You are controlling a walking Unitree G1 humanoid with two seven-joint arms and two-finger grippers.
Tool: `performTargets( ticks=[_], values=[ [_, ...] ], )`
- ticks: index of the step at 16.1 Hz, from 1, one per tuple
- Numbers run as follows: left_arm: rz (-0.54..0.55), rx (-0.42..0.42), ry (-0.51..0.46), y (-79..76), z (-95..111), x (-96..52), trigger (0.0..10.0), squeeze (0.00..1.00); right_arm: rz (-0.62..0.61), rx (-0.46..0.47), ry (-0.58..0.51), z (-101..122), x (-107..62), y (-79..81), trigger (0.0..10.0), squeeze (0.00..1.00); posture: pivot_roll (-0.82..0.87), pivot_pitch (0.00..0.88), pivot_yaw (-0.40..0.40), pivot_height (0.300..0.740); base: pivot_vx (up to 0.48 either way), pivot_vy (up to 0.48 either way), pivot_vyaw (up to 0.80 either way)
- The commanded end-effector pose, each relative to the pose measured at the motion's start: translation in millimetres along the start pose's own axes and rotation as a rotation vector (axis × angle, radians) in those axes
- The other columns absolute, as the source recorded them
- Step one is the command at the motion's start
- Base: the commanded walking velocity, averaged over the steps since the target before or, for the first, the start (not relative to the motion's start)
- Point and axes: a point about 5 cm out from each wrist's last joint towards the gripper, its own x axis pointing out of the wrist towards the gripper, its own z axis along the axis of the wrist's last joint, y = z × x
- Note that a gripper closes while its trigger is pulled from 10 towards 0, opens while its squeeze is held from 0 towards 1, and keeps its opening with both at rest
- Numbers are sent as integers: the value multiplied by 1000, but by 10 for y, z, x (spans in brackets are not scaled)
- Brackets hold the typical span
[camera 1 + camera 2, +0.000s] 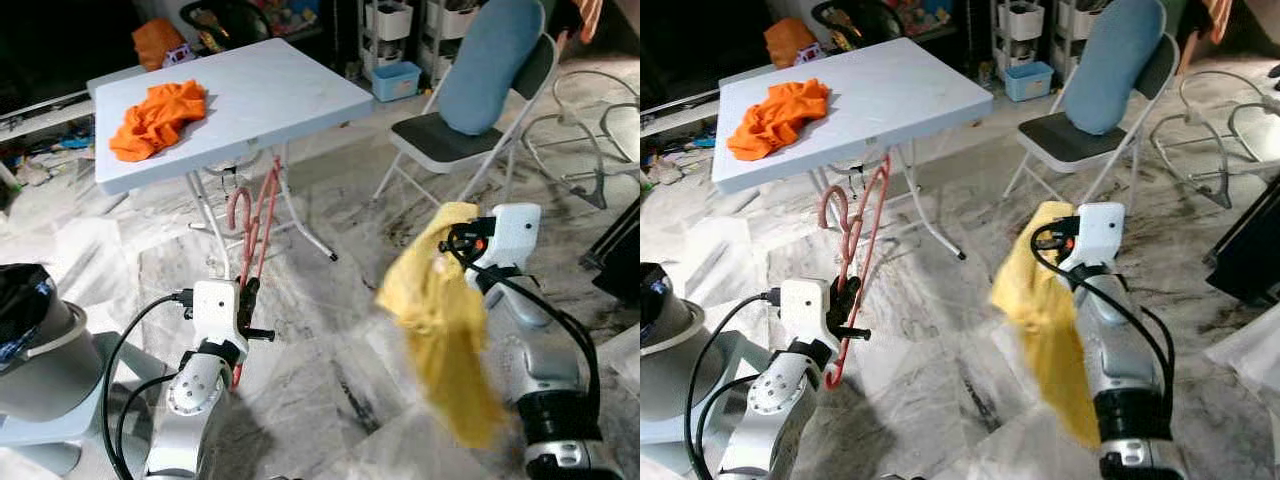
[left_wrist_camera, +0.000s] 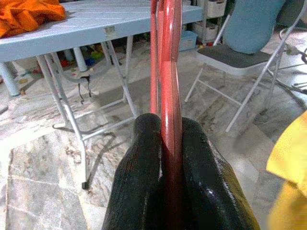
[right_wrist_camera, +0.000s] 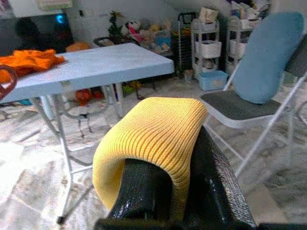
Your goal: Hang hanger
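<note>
Hanger of thin red-pink plastic (image 1: 258, 222), upright in the left end effector (image 2: 169, 143), hook end up near the front edge of the light grey folding table (image 1: 290, 95). No rail or rod for hanging visible in these pictures.

From large to small: table with white metal legs, well ahead on the marble floor (image 1: 330, 330); black folding chair (image 1: 452, 138) with a blue cushion (image 1: 490, 62) to the right of the table; crumpled orange cloth (image 1: 158, 116) on the table top; yellow knitted cloth (image 1: 445, 320) draped over the right end effector (image 3: 165, 189), loose end hanging well down; then the hanger, thinnest of all.

Left end effector: two black fingers (image 2: 139, 182) pressed together on the lower bar of the hanger, frame rising straight out between them. Right end effector: clamped on a fold of the yellow cloth.

Possible trouble, as a judgement: grip low and on a narrow bar, so easy rotation or slipping of the hanger during walking; hook close to the table edge, so possible catching there; hanging cloth long enough to snag on the chair or swing against the hanger.
</note>
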Motion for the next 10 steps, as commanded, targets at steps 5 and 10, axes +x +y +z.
performTargets(
  ticks=[5,10],
  values=[
    [62,-16,-34,183,153,132,10000,0,76,32,-68,179,22,245,10000,0,-117,0,144,740,185,0,0],
    [66,-45,-40,167,168,135,10000,0,123,17,-88,254,61,321,10000,0,-113,0,138,740,386,0,0]
  ],
)
